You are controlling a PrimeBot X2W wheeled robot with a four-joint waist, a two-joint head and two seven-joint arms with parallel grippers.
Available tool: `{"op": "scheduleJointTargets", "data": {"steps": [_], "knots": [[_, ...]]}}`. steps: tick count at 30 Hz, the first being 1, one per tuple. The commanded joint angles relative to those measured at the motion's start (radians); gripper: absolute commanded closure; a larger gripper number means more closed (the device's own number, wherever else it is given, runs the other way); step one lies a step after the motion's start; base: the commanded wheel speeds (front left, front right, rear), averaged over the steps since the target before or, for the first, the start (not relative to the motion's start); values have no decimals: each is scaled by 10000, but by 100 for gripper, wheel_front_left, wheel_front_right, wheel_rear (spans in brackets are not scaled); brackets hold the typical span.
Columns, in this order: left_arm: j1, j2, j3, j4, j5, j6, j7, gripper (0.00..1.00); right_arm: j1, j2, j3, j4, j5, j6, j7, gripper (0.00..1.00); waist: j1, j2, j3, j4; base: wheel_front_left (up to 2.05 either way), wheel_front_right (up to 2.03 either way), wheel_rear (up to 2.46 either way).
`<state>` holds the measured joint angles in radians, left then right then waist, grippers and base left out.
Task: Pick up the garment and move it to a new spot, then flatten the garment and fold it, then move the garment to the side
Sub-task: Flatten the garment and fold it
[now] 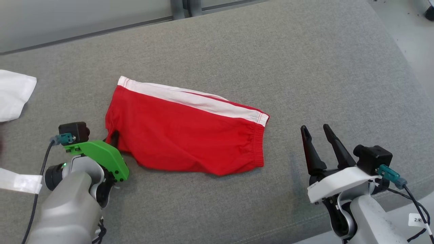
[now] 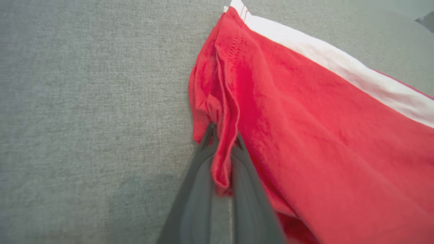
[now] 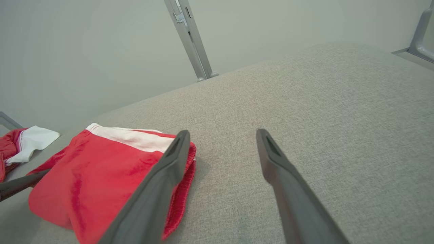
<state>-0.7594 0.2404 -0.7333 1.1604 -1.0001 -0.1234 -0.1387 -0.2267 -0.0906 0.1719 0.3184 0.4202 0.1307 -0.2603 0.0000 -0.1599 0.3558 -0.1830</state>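
Garment: soft red cloth, matt, bit wrinkly; white cloth band with stitches.
Bench: grey woven cloth, rough, matt.
Fingers of right gripper: dark, smooth, matt, look like plastic.
Green cover on left wrist: smooth plastic, little shine.
Post: grey metal.

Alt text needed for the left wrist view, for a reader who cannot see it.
The left gripper is shut on a bunched fold at the edge of a red cloth garment. A white band runs along the garment's far edge. The garment lies on a grey woven fabric surface and spreads toward the view's right.
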Motion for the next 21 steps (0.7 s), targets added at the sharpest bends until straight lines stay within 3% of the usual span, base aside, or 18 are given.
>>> {"op": "scheduleJointTargets", "data": {"steps": [1, 13, 21], "knots": [[314, 3, 81, -47, -140, -27, -173, 100, 232, -63, -24, -32, -17, 1, -32, 0, 0, -1, -179, 201, 0, 0, 0], [2073, -250, 747, -1273, -768, -31, -1204, 100, 597, -301, -152, 142, 23, 1, -31, 0, 0, -1, -821, 1099, 0, 0, 0], [3563, -177, 1661, -3170, -378, 691, -1271, 100, 726, -322, -194, 156, -86, 1, 67, 0, 0, -1, -1178, 1384, 0, 0, 0]]}}
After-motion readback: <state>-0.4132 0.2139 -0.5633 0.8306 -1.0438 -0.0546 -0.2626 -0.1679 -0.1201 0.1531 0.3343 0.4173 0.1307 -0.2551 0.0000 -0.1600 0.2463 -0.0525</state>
